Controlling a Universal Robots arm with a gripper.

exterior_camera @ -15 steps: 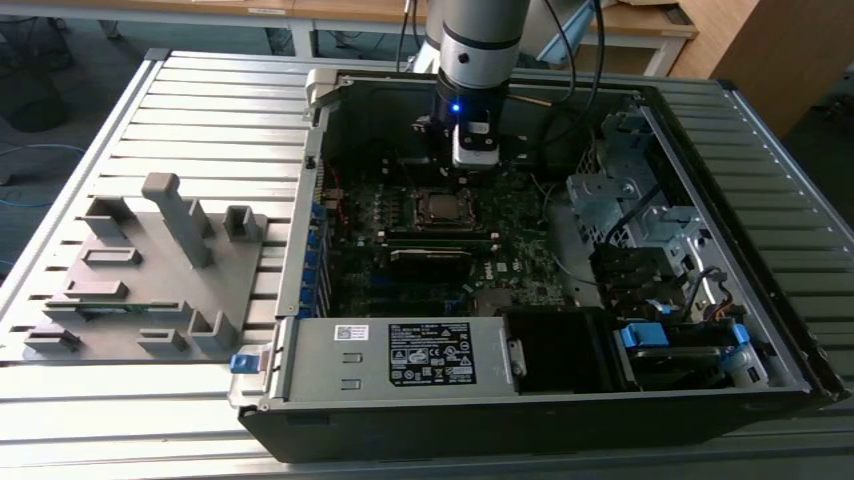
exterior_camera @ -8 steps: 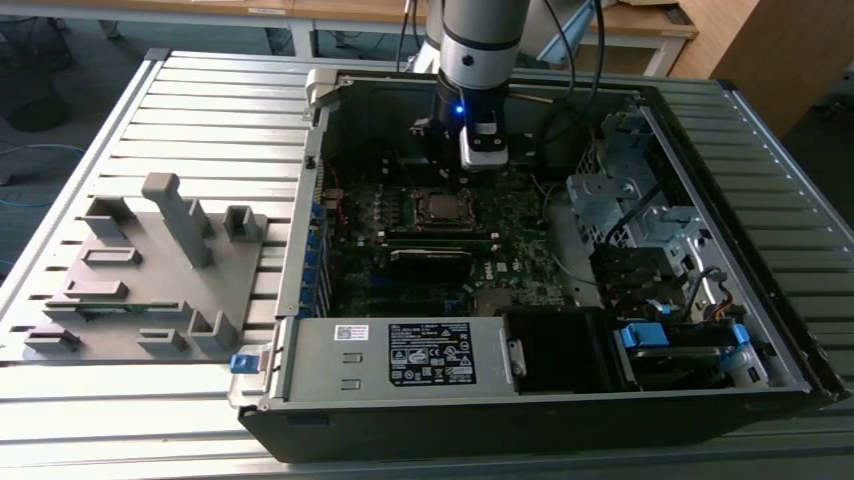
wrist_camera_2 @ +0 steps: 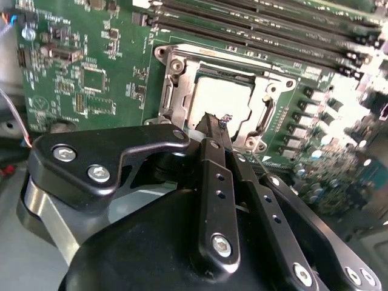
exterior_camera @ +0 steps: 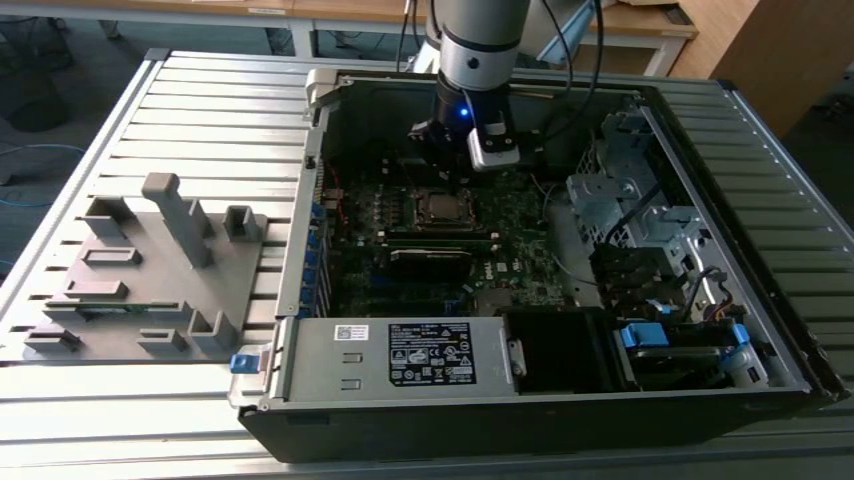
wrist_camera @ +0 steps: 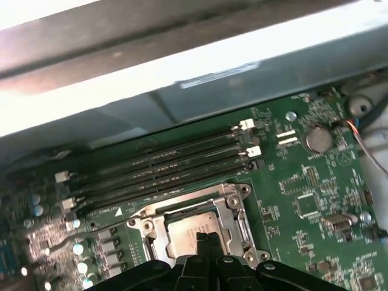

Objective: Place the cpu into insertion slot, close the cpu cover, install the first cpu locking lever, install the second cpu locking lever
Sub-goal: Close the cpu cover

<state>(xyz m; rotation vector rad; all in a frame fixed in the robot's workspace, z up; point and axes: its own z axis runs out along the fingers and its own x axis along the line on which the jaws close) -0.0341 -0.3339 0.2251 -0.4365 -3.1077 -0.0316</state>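
Silver-grey, the cpu [exterior_camera: 441, 207] lies in its socket on the motherboard [exterior_camera: 534, 285] in the exterior view, and my arm [exterior_camera: 474, 40] hangs over it inside the open case. The second wrist view shows what that one hides: my end effector [wrist_camera_2: 217, 120] pinched together on nothing, tips over the cpu, probably to press, with the cpu cover [wrist_camera_2: 174, 88] apparently flat around it. The first wrist view adds the memory slots [wrist_camera: 157, 170] beside the socket.

Under me spreads my ribbed grey metal table [exterior_camera: 200, 100]; an open black computer case [exterior_camera: 534, 435] lies on its side on it, toward the exterior view's right; just beside it, leftward, sits a flat grey stand [exterior_camera: 134, 300] with upright posts.
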